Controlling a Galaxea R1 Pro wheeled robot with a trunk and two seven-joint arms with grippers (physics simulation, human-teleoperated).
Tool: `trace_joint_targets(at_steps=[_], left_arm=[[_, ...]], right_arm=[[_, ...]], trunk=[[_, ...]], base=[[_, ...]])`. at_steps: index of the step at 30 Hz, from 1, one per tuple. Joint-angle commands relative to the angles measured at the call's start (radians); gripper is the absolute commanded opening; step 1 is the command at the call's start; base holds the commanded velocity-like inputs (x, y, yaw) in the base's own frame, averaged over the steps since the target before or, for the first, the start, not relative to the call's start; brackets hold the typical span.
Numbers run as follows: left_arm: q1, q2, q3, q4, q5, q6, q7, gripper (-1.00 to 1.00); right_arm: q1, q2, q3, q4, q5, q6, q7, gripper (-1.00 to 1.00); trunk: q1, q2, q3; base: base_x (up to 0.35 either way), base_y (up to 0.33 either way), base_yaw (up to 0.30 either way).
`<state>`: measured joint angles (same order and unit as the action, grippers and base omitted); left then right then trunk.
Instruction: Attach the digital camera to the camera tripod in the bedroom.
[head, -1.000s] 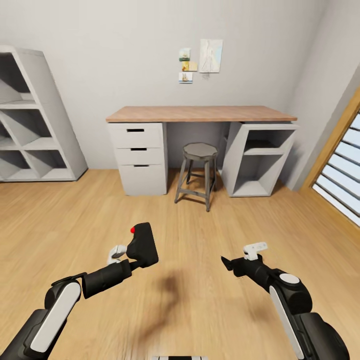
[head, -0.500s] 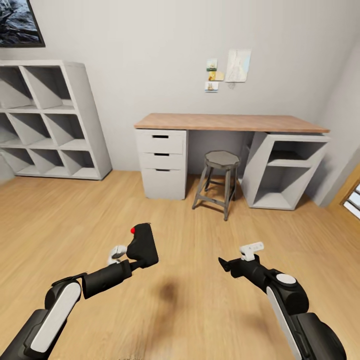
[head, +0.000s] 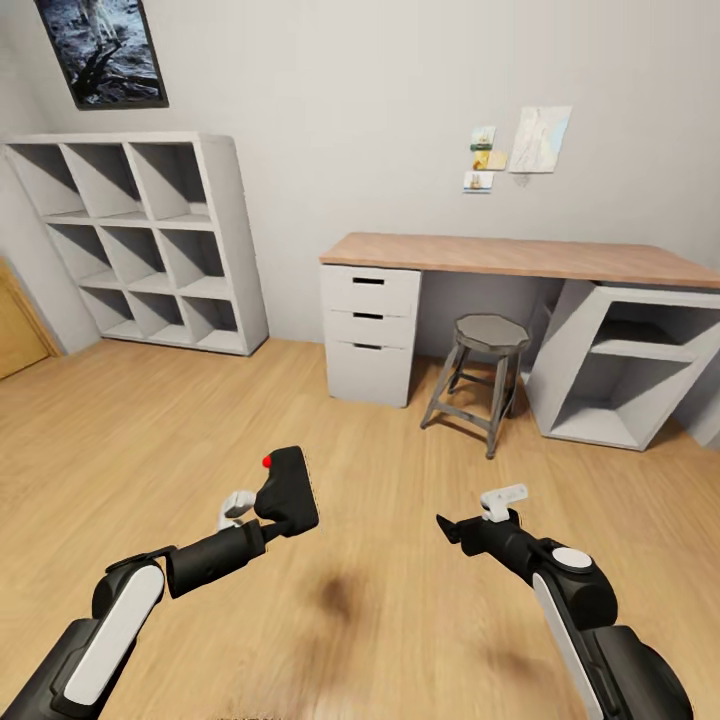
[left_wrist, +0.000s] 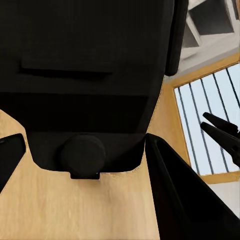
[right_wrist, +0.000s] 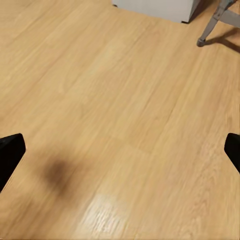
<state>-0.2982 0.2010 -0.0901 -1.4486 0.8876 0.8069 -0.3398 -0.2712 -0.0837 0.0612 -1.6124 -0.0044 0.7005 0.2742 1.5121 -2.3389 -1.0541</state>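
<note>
Head view: your left gripper (head: 272, 512) has its fingers clenched on the digital camera (head: 288, 489), held above the wood floor (head: 150, 450) w/ red button up. Right gripper (head: 478, 520) hangs beside it, fingers spread, nothing held. Stool (head: 482, 380), worktop (head: 520, 255) & cube shelf (head: 150, 240) stand ahead.

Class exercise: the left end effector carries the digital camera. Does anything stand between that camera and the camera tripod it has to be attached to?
That cannot be judged: the digital camera sits in the left end effector, with bare wood floor ahead, but I see no tripod.
</note>
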Motion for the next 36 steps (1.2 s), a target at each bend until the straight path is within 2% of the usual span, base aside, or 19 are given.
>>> trace_joint_targets(at_steps=[1,27,36], left_arm=[[-0.001,0.0,0.0,0.005,0.0,0.003,-0.003,-1.0],[-0.002,-0.002,0.002,0.036,-0.001,0.003,-0.002,-1.0],[-0.002,-0.007,0.0,0.045,-0.002,-0.016,-0.002,-1.0]], right_arm=[[0.0,-0.001,0.0,-0.001,0.0,0.005,0.002,1.0],[0.0,-0.001,0.001,-0.001,0.0,0.005,0.002,1.0],[0.0,-0.001,-0.001,-0.001,0.0,0.003,0.002,1.0]], trunk=[[-0.004,0.007,0.002],[-0.104,0.189,0.084],[-0.138,0.252,0.112]], base=[[0.0,0.0,0.28],[0.0,0.0,0.28],[0.0,0.0,0.245]])
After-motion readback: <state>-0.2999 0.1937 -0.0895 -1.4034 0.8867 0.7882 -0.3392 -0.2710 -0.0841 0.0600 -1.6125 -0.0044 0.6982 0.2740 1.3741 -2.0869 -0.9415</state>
